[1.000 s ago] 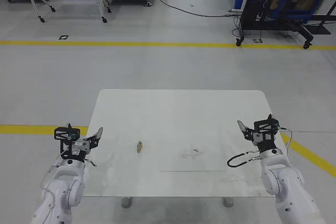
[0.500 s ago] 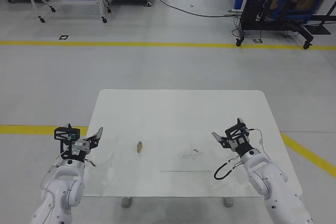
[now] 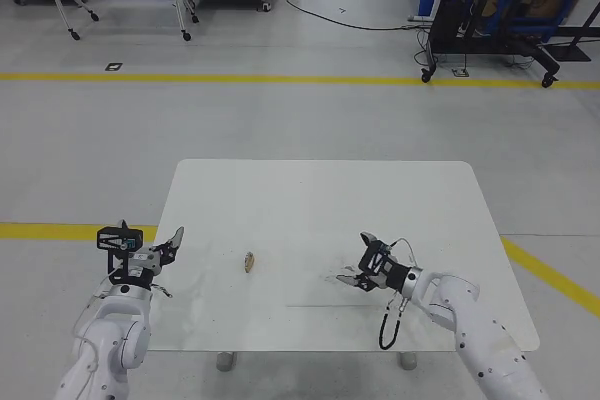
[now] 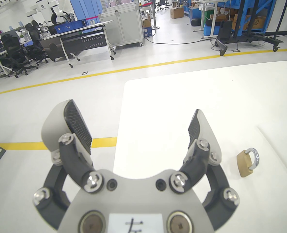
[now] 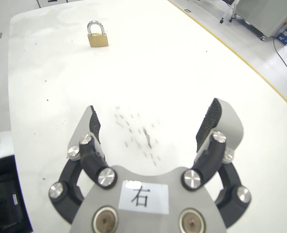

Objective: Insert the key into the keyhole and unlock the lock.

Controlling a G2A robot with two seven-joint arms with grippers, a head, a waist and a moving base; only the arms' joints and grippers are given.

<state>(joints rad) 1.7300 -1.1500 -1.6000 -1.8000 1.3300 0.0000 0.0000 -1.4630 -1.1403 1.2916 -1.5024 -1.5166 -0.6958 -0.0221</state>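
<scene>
Hanging well to the left of the lock (image 4: 247, 163), the left gripper (image 4: 133, 117) is sitting right at the left edge of the table (image 3: 320, 200). Its jaws are standing wide apart with nothing between them. In its wrist view one finger is showing against the floor and the other against the tabletop. From there a plain run of white tabletop is stretching across to the lock.

The lock itself is standing upright, brass body and silver shackle, and the shackle is looking seated in the body. It is standing somewhat nearer the robot's edge of the table than the far one, with broad white surface reaching away beyond it.

Right of the lock, and well apart from it, the small silver key (image 5: 147, 138) is lying flat among grey scuff marks. The right gripper (image 5: 154, 107) is hovering low over that spot with its jaws spread. The key is lying in the gap between the two fingers, touching neither as far as I am seeing. Further right of the lock, more tabletop is running out to the rounded right edge, and a yellow floor line (image 3: 570, 290) is passing beyond it.
</scene>
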